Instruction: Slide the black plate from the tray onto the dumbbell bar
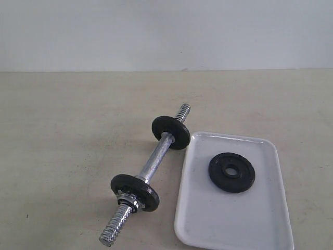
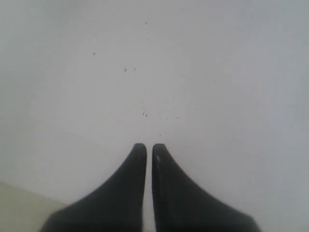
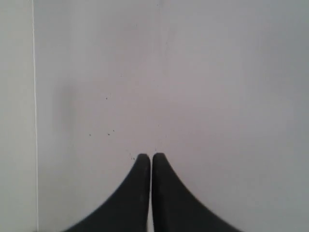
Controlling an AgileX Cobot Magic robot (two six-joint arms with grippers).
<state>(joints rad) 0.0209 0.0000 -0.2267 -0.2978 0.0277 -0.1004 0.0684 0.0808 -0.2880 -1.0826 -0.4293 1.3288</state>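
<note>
A black plate lies flat in the white tray at the right of the exterior view. Left of the tray the chrome dumbbell bar lies slanted on the table. It carries one black disc near its far end and another near its near end, with a silver star nut against the nearer one. Neither arm shows in the exterior view. My left gripper is shut and empty, facing a pale wall. My right gripper is shut and empty, also facing a pale wall.
The beige table spreads left of and behind the bar. A pale wall rises behind it. A thin vertical seam runs down the wall in the right wrist view.
</note>
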